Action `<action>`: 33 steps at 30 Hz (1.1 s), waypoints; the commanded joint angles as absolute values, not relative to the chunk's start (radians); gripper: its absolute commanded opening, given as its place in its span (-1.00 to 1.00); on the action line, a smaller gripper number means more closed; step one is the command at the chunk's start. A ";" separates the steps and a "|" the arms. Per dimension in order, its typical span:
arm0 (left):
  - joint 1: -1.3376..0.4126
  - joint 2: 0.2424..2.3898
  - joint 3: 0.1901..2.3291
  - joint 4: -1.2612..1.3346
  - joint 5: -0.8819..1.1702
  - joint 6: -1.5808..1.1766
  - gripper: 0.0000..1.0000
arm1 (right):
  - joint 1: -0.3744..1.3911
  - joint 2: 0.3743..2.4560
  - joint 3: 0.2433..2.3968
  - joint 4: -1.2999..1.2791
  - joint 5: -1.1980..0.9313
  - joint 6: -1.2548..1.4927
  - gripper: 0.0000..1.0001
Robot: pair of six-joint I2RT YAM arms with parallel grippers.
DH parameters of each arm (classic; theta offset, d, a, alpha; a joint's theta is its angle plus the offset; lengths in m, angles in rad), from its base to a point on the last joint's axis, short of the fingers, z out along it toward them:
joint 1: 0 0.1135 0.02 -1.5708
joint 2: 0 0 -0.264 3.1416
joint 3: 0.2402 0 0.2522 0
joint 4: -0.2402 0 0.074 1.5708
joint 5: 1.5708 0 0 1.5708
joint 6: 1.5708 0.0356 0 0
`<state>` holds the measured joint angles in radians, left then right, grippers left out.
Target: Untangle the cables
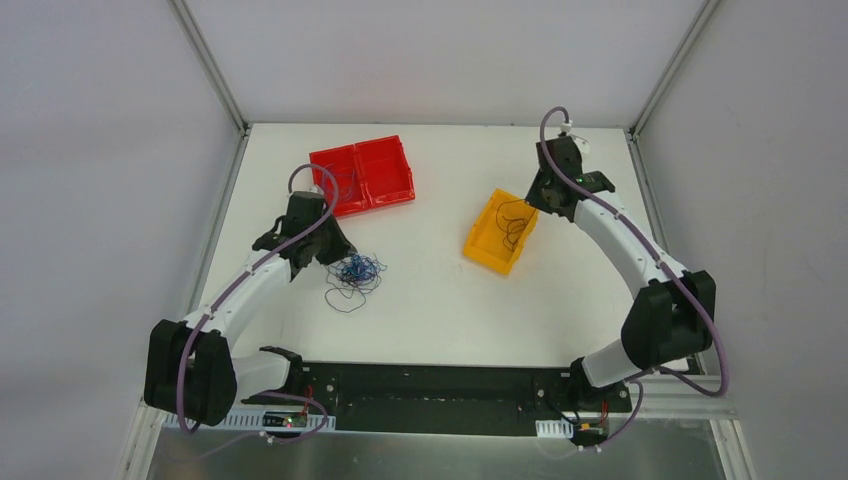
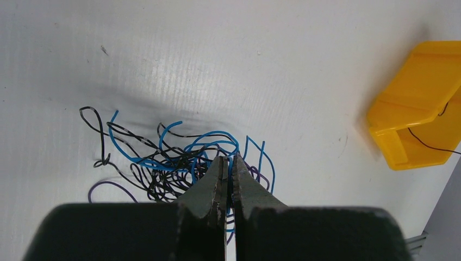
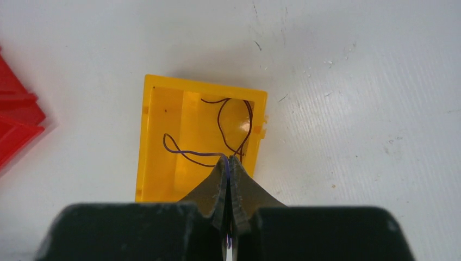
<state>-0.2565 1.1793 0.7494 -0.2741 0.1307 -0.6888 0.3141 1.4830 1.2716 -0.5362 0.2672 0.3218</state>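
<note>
Midway through pulling strands from the knot.
Clamped shut in the left gripper [image 2: 229, 157]: the tangle of thin blue, black and purple wires [image 2: 163, 157] on the white ribbed tabletop [image 1: 450, 310]. Pinched in the closed right gripper [image 3: 229, 159]: a thin purple wire [image 3: 185, 153] trailing into the yellow plastic bin [image 3: 148, 136] beside a dark red loop [image 3: 219, 117]. Next, probably: release over the bin, then ease one blue strand out. Pale walls [image 1: 100, 150] around.

Robotics lab cell, white table [image 1: 440, 320], plain white panel walls [image 1: 440, 50], aluminium frame posts [image 1: 210, 65], robot arm [image 1: 245, 285] each side
</note>
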 commanded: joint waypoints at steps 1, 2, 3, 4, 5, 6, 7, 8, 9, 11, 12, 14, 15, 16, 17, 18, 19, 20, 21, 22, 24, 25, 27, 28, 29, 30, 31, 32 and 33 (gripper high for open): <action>-0.268 1.196 0.778 -0.268 0.137 -0.654 -1.00 | 0.355 1.546 1.336 -0.538 0.354 0.280 -1.00; -0.268 1.198 0.780 -0.268 0.136 -0.652 -1.00 | 0.359 1.559 1.341 -0.536 0.343 0.270 -1.00; -0.268 1.199 0.783 -0.268 0.136 -0.651 -1.00 | 0.361 1.573 1.344 -0.537 0.337 0.266 -1.00; -0.268 1.202 0.786 -0.268 0.135 -0.648 -1.00 | 0.363 1.588 1.349 -0.541 0.333 0.263 -1.00; -0.268 1.206 0.789 -0.268 0.134 -0.646 -1.00 | 0.364 1.603 1.353 -0.545 0.327 0.260 -1.00; -0.268 1.212 0.790 -0.268 0.135 -0.644 -1.00 | 0.364 1.616 1.359 -0.550 0.321 0.259 -1.00; -0.268 1.216 0.793 -0.268 0.135 -0.644 -1.00 | 0.365 1.630 1.362 -0.554 0.316 0.259 -1.00; -0.268 1.222 0.796 -0.267 0.137 -0.643 -1.00 | 0.366 1.643 1.364 -0.555 0.306 0.262 -1.00; -0.268 1.229 0.799 -0.268 0.139 -0.644 -1.00 | 0.366 1.655 1.367 -0.554 0.297 0.265 -1.00; -0.268 1.243 0.808 -0.268 0.144 -0.643 -1.00 | 0.370 1.681 1.370 -0.551 0.286 0.276 -1.00; -0.268 1.247 0.812 -0.268 0.147 -0.641 -1.00 | 0.371 1.695 1.372 -0.551 0.289 0.282 -1.00; -0.268 1.255 0.819 -0.268 0.153 -0.639 -1.00 | 0.375 1.724 1.381 -0.551 0.296 0.289 -1.00; -0.268 1.256 0.820 -0.268 0.154 -0.638 -1.00 | 0.378 1.739 1.382 -0.552 0.310 0.296 -1.00; -0.268 1.256 0.822 -0.268 0.154 -0.637 -1.00 | 0.380 1.753 1.383 -0.549 0.318 0.301 -1.00; -0.268 1.256 0.821 -0.268 0.153 -0.637 -1.00 | 0.381 1.776 1.384 -0.542 0.326 0.303 -1.00; -0.268 1.256 0.822 -0.268 0.153 -0.637 -1.00 | 0.381 1.796 1.384 -0.536 0.334 0.307 -1.00; -0.268 1.258 0.822 -0.268 0.152 -0.637 -1.00 | 0.382 1.816 1.392 -0.533 0.341 0.310 -1.00; -0.268 1.260 0.823 -0.268 0.153 -0.637 -1.00 | 0.381 1.839 1.403 -0.533 0.345 0.313 -1.00; -0.268 1.261 0.824 -0.268 0.155 -0.637 -1.00 | 0.383 1.862 1.415 -0.538 0.348 0.319 -1.00; -0.268 1.262 0.824 -0.268 0.157 -0.637 -1.00 | 0.384 1.884 1.430 -0.545 0.349 0.324 -1.00; -0.270 1.262 0.823 -0.268 0.159 -0.638 -1.00 | 0.388 1.918 1.446 -0.552 0.359 0.333 -1.00; -0.271 1.260 0.821 -0.268 0.159 -0.639 -1.00 | 0.390 1.932 1.450 -0.551 0.365 0.336 -1.00; -0.272 1.256 0.818 -0.268 0.157 -0.640 -1.00 | 0.393 1.951 1.450 -0.548 0.374 0.347 -1.00; -0.273 1.253 0.817 -0.268 0.155 -0.640 -1.00 | 0.393 1.956 1.449 -0.547 0.374 0.351 -1.00; -0.273 1.250 0.816 -0.268 0.153 -0.639 -1.00 | 0.394 1.960 1.447 -0.546 0.375 0.352 -1.00; -0.273 1.248 0.816 -0.268 0.151 -0.637 -1.00 | 0.394 1.963 1.450 -0.548 0.378 0.355 -0.95; -0.273 1.246 0.816 -0.268 0.149 -0.636 -1.00 | 0.393 1.961 1.454 -0.557 0.378 0.357 -0.83; -0.273 1.242 0.816 -0.268 0.150 -0.635 -1.00 | 0.394 1.954 1.456 -0.561 0.371 0.356 -0.68; -0.273 1.240 0.816 -0.268 0.150 -0.635 -1.00 | 0.393 1.942 1.454 -0.561 0.364 0.356 -0.52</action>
